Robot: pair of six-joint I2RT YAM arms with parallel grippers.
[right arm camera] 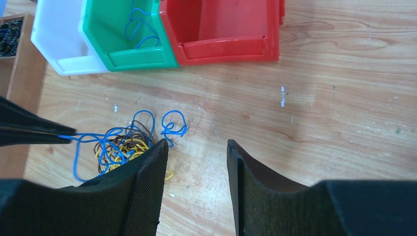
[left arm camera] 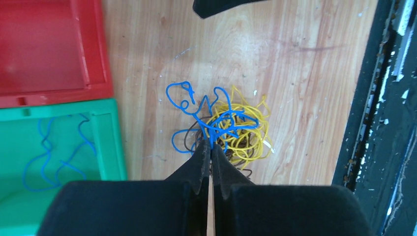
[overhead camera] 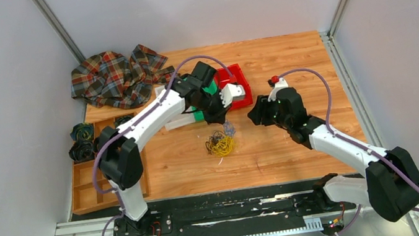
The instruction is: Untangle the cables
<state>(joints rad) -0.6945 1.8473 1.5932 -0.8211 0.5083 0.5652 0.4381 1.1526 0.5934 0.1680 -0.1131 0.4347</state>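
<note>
The cables are a small tangle of thin yellow, blue and brown strands on the wooden table. In the left wrist view the yellow loops lie under the blue strand. My left gripper is shut on the blue strand at the far edge of the tangle; it also shows in the top view. In the right wrist view the tangle lies left of my open, empty right gripper. My right gripper sits to the right of the tangle.
A red bin, a green bin holding a loose blue cable, and a white bin stand behind the tangle. A wooden tray with dark coiled bundles and a plaid cloth are at the left.
</note>
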